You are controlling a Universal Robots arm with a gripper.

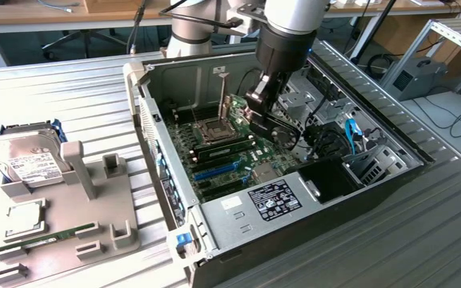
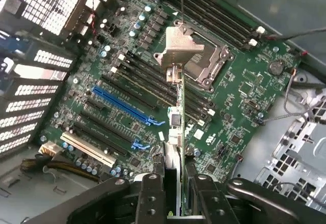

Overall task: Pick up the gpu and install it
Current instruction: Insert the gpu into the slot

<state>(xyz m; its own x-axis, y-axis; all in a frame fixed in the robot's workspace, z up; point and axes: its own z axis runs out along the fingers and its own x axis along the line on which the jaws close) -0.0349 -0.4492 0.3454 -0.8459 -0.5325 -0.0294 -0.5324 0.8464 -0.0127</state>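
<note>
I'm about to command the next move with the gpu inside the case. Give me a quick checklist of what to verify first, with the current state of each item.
1. Grip on the gpu: ok. It sits edge-on between the fingers of the hand.
2. Blue slot free: ok. It is empty.
3. Gpu lined up with the blue slot: not ok. In the wrist view its edge runs at an angle to it, nearer the CPU socket.
4. Gpu seated: not ok. It is held off the motherboard.
5. Cables clear of the hand: cannot tell.
</note>
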